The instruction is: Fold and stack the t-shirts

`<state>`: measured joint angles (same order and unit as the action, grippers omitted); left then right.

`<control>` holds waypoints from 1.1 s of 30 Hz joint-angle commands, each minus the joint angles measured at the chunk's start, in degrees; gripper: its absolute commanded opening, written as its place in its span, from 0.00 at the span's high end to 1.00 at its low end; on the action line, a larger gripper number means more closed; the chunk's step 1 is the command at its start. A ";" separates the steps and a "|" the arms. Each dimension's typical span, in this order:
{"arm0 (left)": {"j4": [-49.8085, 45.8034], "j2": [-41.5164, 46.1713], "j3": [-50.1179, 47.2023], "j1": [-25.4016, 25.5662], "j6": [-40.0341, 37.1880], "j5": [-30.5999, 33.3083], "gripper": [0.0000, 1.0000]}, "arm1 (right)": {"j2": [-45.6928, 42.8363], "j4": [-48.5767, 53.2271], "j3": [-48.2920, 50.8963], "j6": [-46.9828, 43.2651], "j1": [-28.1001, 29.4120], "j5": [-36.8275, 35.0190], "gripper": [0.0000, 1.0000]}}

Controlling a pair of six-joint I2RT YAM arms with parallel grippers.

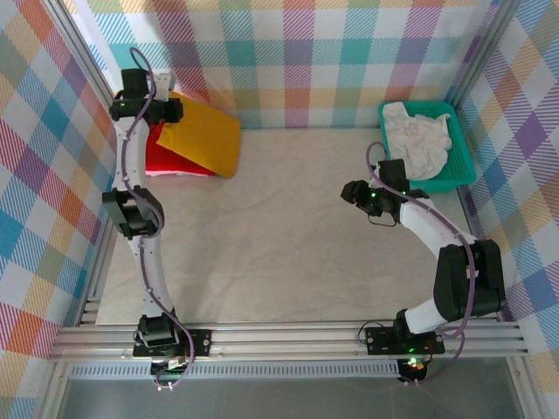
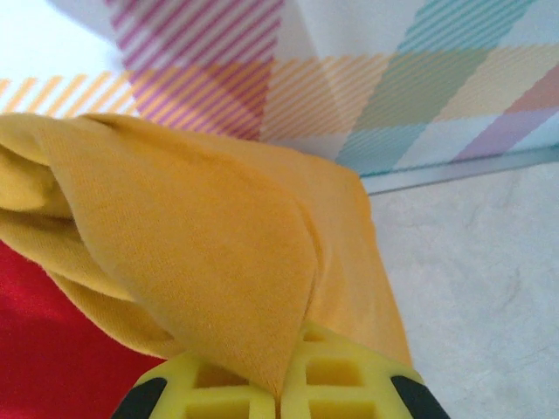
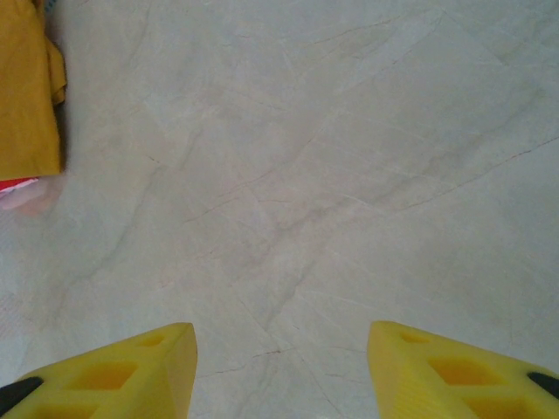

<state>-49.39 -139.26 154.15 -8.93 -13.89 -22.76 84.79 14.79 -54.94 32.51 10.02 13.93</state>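
Far-left corner: left pincer is clamped on a fold of the mustard tee. Cloth is nipped btwn its pads, w/ a pointed flap bunching up over them. Prob. gripped at an edge so the fold can be laid or squared on the pile. Mustard tee is held up, slanting over the red tee, whose edge pokes out at the near side. Both are soft matte knit, the yellow w/ a fine visible weave.

Centre: worktop has a pale, faintly creased covering.

Right of centre: right pincer hangs over bare worktop, jaws apart, nothing btwn them. Looks parked.

Far right: off-white tee lies crumpled, unfolded, in the teal basket, rigid-looking plastic. Likely next to fold.
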 commanded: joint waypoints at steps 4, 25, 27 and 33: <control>4.71 -1.59 3.25 -4.67 3.30 -6.09 1.00 | -0.60 1.48 0.31 0.62 -0.35 -0.79 0.46; 9.07 -8.39 3.11 -9.53 0.08 16.89 0.27 | -2.94 1.96 -0.79 0.44 -0.29 -0.03 0.46; 8.32 -5.66 2.15 -9.44 2.59 19.85 0.14 | -3.24 1.99 -0.87 -0.30 -0.26 -1.08 0.46; 33.53 22.59 -37.98 -7.98 10.19 16.12 0.00 | -2.63 2.16 -2.28 -4.21 -0.28 -6.27 0.42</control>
<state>-32.71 -133.08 130.15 -17.61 -8.25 -5.63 82.76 16.23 -55.09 31.35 10.02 11.03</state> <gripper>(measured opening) 0.999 0.576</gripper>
